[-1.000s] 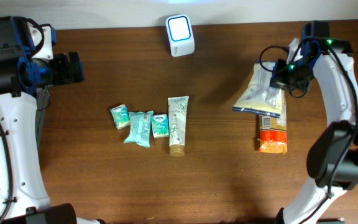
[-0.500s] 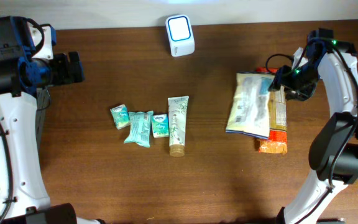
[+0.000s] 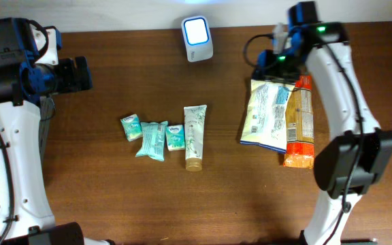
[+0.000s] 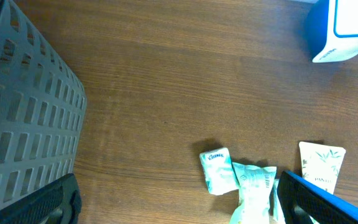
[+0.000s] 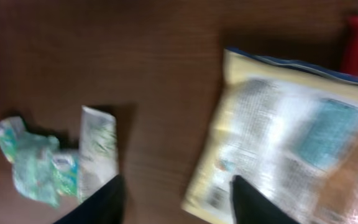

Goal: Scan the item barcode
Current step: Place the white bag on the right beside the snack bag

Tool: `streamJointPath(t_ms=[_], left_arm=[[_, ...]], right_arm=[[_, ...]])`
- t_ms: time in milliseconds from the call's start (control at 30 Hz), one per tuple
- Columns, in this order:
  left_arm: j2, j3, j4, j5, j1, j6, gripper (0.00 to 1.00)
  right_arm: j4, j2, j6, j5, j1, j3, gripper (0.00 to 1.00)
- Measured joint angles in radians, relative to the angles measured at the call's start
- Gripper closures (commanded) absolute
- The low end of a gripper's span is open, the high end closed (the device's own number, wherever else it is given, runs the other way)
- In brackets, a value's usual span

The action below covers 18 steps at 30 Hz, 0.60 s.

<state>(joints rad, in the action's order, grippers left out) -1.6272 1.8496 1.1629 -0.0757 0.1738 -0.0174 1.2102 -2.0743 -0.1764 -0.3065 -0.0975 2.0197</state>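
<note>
Black fingers (image 5: 107, 199) of the right tool (image 5: 176, 186) stand apart with nothing between them, over the top edge of the pale snack bag (image 3: 267, 114). The bag lies flat on the tabletop (image 3: 114, 197), partly over an orange packet (image 3: 299, 139). Its print is too blurred to find a barcode. The left tool (image 4: 176, 180) is spread wide and empty beside a grey basket (image 4: 23, 124).

Whichever item goes up, I would pinch it by an edge clear of the code. Then hold that face flat and steady toward the lit window of the scanner (image 3: 197, 30), since crinkled film reads badly.

A tube (image 3: 194, 136) and small tissue packs (image 3: 154, 138) lie mid-table on dark wood grain. Little of the room shows beyond it.
</note>
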Motion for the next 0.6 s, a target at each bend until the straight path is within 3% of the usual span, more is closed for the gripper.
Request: streamJointPath(t_ms=[67, 167, 600], left_arm=[[0.0, 0.0, 0.0, 0.0, 0.0, 0.0, 0.01], [0.0, 0.0, 0.0, 0.0, 0.0, 0.0, 0.01], [0.0, 0.0, 0.0, 0.0, 0.0, 0.0, 0.01]], right_arm=[[-0.029, -0.038, -0.026, 0.003, -0.057, -0.012, 0.79], [-0.053, -0.107, -0.06, 0.014, -0.122, -0.023, 0.86], [-0.007, -0.268, -0.166, 0.247, -0.163, -0.027, 0.88]])
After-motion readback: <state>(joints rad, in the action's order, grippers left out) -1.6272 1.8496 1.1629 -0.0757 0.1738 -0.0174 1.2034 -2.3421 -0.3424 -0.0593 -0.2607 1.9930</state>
